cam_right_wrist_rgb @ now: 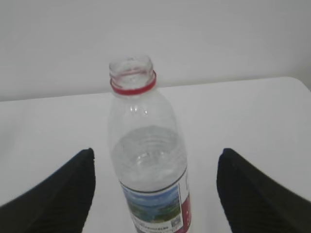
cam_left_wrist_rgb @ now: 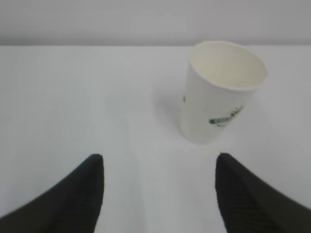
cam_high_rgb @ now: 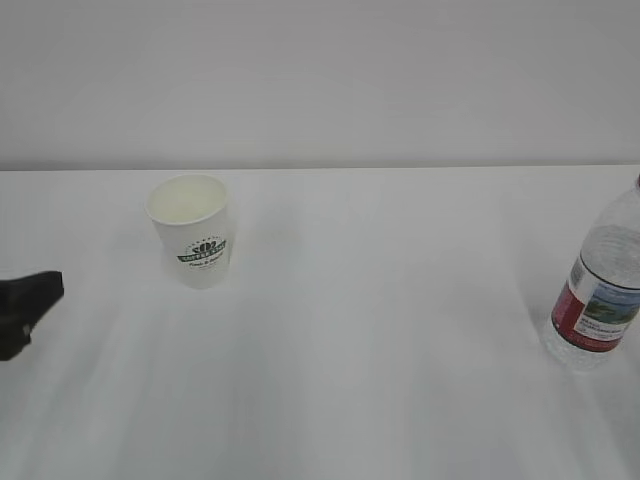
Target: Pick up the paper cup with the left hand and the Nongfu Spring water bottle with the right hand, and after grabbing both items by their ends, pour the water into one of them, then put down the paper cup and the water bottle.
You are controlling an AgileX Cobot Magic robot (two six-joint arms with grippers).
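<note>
The white paper cup (cam_high_rgb: 190, 230) with its dark green logo stands upright on the table, left of the middle. In the left wrist view the paper cup (cam_left_wrist_rgb: 218, 92) is ahead and to the right of my left gripper (cam_left_wrist_rgb: 159, 162), which is open with only bare table between its fingers. A black piece of the left hand (cam_high_rgb: 28, 305) shows at the left edge. The Nongfu Spring water bottle (cam_high_rgb: 600, 290) stands upright at the far right, uncapped, partly filled with water (cam_right_wrist_rgb: 148, 153). My right gripper (cam_right_wrist_rgb: 156, 155) is open, with a gap on each side of the bottle (cam_right_wrist_rgb: 150, 199).
The white table (cam_high_rgb: 380, 380) runs back to a plain pale wall (cam_high_rgb: 320, 80). The table's far right corner (cam_right_wrist_rgb: 296, 80) shows in the right wrist view. The right arm is outside the exterior view.
</note>
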